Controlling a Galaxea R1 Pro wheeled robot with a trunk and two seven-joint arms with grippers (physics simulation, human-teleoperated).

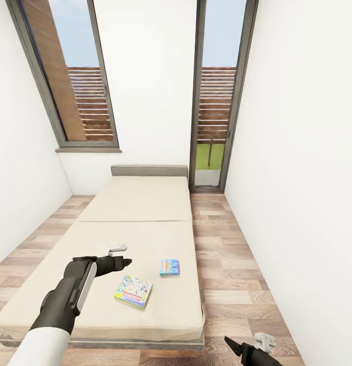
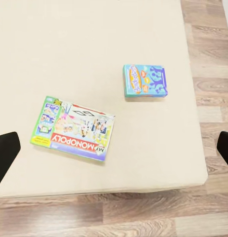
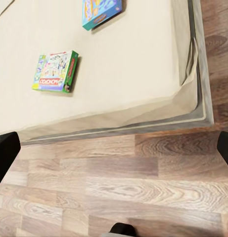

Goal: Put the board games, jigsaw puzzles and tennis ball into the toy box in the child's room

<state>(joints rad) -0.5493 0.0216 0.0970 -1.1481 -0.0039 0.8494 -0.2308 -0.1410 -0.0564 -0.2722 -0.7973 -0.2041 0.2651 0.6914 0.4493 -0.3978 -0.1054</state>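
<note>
On the beige bed [image 1: 140,223], two board games [image 1: 134,291]; wood-plank floor [image 1: 232,264]; both grippers [image 1: 116,256] spread wide.

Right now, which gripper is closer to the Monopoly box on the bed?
Left. The left gripper hovers open over the bed, just beside the Monopoly box. The right gripper sits low over the wood floor, off the bed's corner, farther away.
</note>
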